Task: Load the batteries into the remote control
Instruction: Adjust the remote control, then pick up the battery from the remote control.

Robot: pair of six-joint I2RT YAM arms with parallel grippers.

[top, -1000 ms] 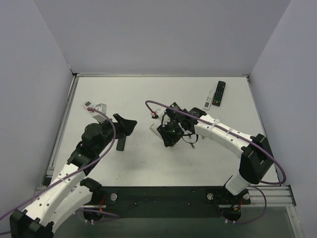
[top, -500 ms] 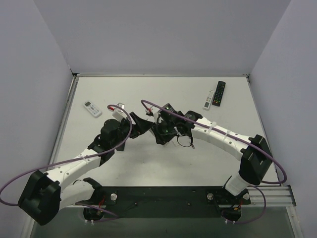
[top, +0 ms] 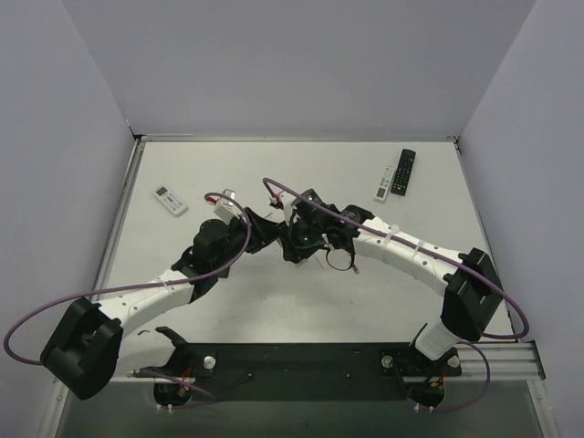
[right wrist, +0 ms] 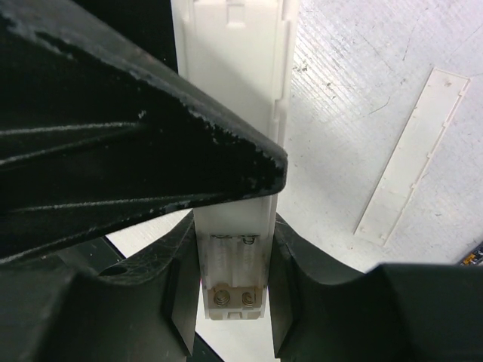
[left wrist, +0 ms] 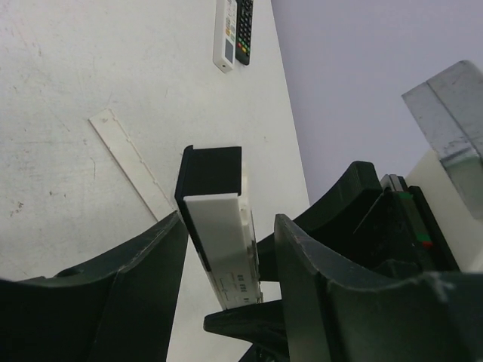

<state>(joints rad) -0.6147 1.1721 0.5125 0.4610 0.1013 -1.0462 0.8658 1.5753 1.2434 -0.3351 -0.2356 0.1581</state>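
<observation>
My right gripper (right wrist: 234, 298) (top: 299, 245) is shut on a white remote control (right wrist: 234, 90), held above the table. The remote's battery bay (right wrist: 232, 264) is open and empty, with two springs showing. My left gripper (left wrist: 230, 220) (top: 266, 233) is open, its fingers (left wrist: 136, 279) standing on either side of the same remote (left wrist: 219, 219) with gaps. One left finger (right wrist: 136, 136) crosses the right wrist view. The remote's white battery cover (right wrist: 411, 158) (left wrist: 132, 162) lies flat on the table. Part of a battery is in view at the right edge of the right wrist view.
A white remote (top: 171, 201) lies at the left of the table. A white remote (top: 386, 182) and a black remote (top: 404, 172) lie side by side at the back right; they also show in the left wrist view (left wrist: 230, 30).
My left arm has swung right from the left side of the table until its gripper meets the right gripper. The white remote at the left is uncovered. The right gripper shifted slightly left.
</observation>
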